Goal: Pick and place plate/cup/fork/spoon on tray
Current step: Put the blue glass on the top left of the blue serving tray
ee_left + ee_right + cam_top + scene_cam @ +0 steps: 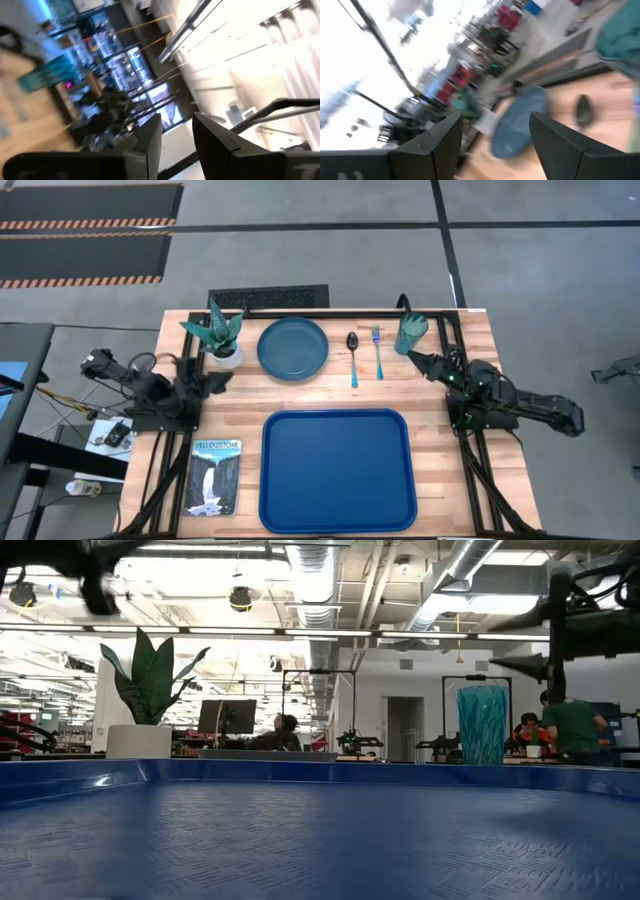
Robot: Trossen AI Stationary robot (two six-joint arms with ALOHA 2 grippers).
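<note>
Hovering with fingers apart and empty, the right gripper (418,358) sits just beside the cup (411,333), probably light and slippery; grasp across its wall

I see bright blue tray (337,472), fine tread pattern on floor of it. Plate (293,348) dull teal-blue. Cup (411,334) translucent teal. At tray's 12 o'clock: spoon (353,358) dark bowl, light blue handle; fork (378,352) silvery head, blue handle. Table (450,470) pale wood strips.

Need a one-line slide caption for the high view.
Empty bright blue plastic tray; teal plate, spoon, fork and cup lined up behind it.
</note>
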